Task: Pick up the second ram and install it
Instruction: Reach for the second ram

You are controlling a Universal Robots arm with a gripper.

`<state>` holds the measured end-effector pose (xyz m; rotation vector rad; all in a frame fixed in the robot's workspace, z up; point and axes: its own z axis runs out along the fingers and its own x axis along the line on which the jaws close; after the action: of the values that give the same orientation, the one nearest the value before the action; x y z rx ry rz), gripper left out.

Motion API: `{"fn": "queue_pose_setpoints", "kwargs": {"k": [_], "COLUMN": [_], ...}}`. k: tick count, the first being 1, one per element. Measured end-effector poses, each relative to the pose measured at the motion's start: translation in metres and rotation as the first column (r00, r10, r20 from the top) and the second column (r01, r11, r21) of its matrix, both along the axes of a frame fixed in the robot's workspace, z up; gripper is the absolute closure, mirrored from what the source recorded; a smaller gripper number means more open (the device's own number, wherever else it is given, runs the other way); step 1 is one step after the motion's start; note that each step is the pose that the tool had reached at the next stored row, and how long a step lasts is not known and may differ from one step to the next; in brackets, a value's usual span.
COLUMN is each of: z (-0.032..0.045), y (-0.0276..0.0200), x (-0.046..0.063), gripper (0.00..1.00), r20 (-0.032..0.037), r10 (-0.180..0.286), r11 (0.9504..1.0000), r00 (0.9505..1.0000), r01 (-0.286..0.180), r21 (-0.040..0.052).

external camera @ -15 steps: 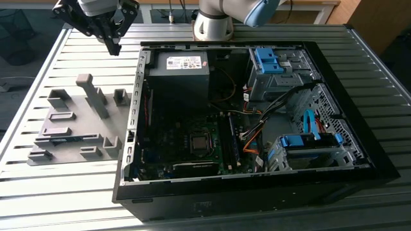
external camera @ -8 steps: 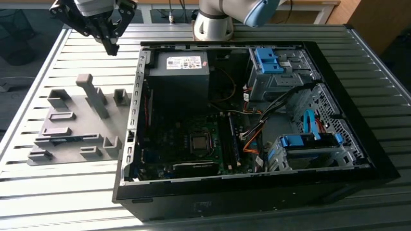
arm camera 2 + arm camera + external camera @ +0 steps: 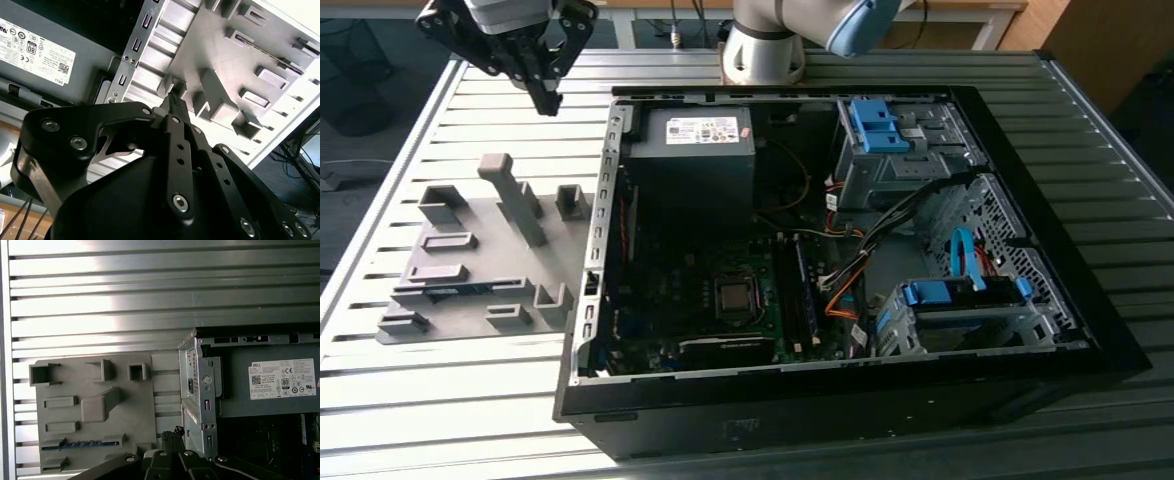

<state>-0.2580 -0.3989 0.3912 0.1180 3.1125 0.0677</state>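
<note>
1. On the exterior view's left, a grey holder tray lies on the slatted worktop. The second ram rests in a slot along the tray's near edge. It shows as a thin blue strip in the first wrist view too.
2. Its long axis runs roughly across the exterior view from left to right, in line with that near edge. The stick sits low in its slot.
3. Further right and much higher in the exterior view, the pincer hangs beyond the tray's far edge, close to the far corner of the computer case. We judge it clenched on nothing, with the tips together and pointing down, as both wrist views also suggest.
4. From the pincer, the ram lies well apart, toward the near side and somewhat to the exterior view's left. The tray's raised blocks stand between the two.
5. Rightward, the case lies open, with the power supply at the far end and the motherboard nearer us.
6. We see a single arm, so no other is nearer.
</note>
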Motion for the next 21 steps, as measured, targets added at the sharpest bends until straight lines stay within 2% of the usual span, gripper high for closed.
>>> {"fn": "queue_pose_setpoints", "kwargs": {"k": [21], "z": [-0.0002], "y": [0.0000], "x": [-0.014], "gripper": [0.89], "r20": [0.0000], "r10": [0.000], "r11": [1.0000], "r00": [1.0000], "r01": [0.000], "r21": [0.0000]}}
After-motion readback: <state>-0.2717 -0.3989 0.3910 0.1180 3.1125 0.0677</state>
